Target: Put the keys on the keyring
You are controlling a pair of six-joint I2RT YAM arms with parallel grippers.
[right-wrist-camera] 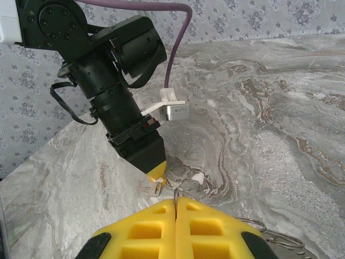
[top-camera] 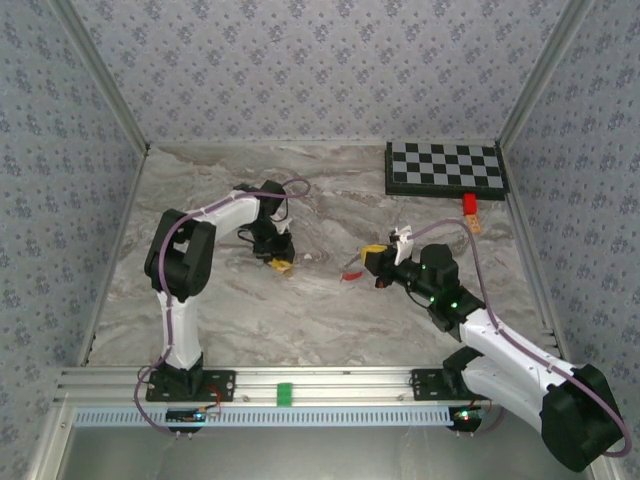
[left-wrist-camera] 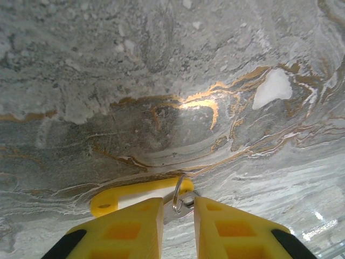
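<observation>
The left tool (left-wrist-camera: 178, 200) points down at the marble table (left-wrist-camera: 161, 81), its yellow fingers (left-wrist-camera: 129, 226) set narrowly apart. In the slim gap between them sits a small silver metal part (left-wrist-camera: 184, 208) joined to a small metal ring (left-wrist-camera: 174, 195). Whether the fingers actually pinch it cannot be told. Just beyond the fingertips, and to the left of the gap, the yellow key (left-wrist-camera: 135, 195) lies flat on the table. One end of its head reaches the small ring and the other end has a round hole.

The right tool (right-wrist-camera: 176, 204) faces the left tool from close by, its two yellow fingers pressed together. A thin wire of the keyring (right-wrist-camera: 176, 193) stands up out of the seam between them, so this tool holds the keyring. More silvery loops of it curve out low beside the right finger. In the top view, the red tag (top-camera: 350, 274) lies on the table just beside the right tool's tip, between the two tools.

Well beyond the right tool, by the far wall, lies a checkerboard (top-camera: 445, 168). A red block (top-camera: 468, 204) sits at its near edge, with a small pale tan piece (top-camera: 476, 222) just beside the block.
</observation>
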